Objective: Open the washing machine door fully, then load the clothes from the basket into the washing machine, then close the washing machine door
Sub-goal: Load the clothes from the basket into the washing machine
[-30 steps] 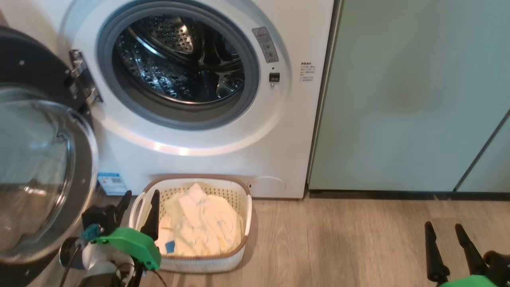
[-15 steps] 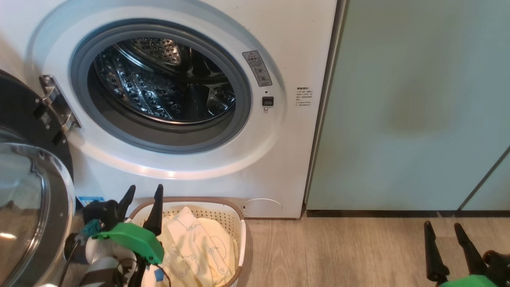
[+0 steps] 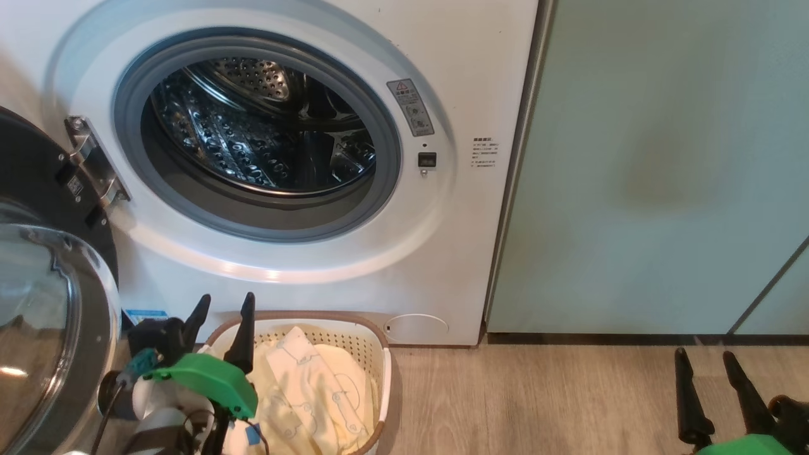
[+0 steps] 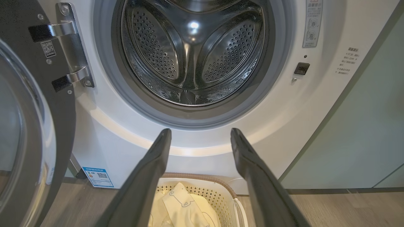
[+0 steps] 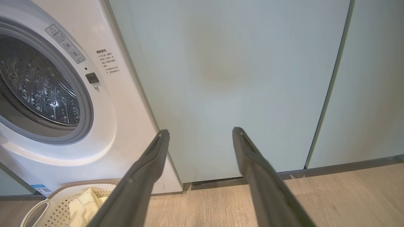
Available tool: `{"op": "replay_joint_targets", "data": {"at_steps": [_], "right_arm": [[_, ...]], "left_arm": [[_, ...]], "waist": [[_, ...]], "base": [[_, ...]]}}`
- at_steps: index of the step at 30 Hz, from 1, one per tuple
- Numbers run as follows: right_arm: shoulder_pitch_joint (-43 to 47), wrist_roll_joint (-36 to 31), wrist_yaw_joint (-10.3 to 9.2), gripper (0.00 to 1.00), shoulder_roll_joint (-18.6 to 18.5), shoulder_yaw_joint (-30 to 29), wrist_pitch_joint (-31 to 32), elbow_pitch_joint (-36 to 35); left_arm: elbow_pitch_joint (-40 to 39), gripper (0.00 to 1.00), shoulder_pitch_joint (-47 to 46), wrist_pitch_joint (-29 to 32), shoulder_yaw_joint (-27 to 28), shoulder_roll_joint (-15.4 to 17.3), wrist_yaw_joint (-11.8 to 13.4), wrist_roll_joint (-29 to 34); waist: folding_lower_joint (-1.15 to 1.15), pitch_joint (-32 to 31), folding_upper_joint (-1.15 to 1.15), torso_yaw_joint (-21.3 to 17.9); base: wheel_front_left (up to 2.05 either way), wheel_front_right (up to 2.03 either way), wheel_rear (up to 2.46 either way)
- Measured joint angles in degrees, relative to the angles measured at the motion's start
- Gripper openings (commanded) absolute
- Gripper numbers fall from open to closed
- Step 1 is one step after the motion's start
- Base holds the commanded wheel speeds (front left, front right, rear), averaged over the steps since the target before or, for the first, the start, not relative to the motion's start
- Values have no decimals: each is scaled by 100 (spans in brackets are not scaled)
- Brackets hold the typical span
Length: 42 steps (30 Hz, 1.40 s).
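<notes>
While both end effectors stand with fingers spread and nothing between them, the large white front-loading washing machine rises directly ahead of the left end effector, its perforated steel drum exposed. Flat pale teal cabinet doors face the right end effector. The round washing machine door, glossy black rim around a clear glass bowl, hangs open to the left of the left end effector. The small cream perforated plastic basket with a brown rim sits on the wood-look floor at the machine's foot, directly below the left end effector's fingers. The pale yellow printed clothes lie inside it.
</notes>
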Motion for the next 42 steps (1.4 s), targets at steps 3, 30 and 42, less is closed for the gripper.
{"op": "replay_joint_targets", "data": {"at_steps": [3,30,42], "right_arm": [[0,0,0,100,0,-2,0,-18],[-202,62,0,100,-197,433,0,-230],[-1094,94,0,100,-176,515,0,-459]], "left_arm": [[0,100,1,0,-1,1,0,47],[2050,100,-270,1,-358,-158,0,-398],[3691,100,-2016,335,-750,11,-1,-1196]], "waist": [[0,-4,0,1],[0,675,0,-615],[2,1981,0,-841]], "base": [[0,0,0],[0,0,0],[0,0,0]]}}
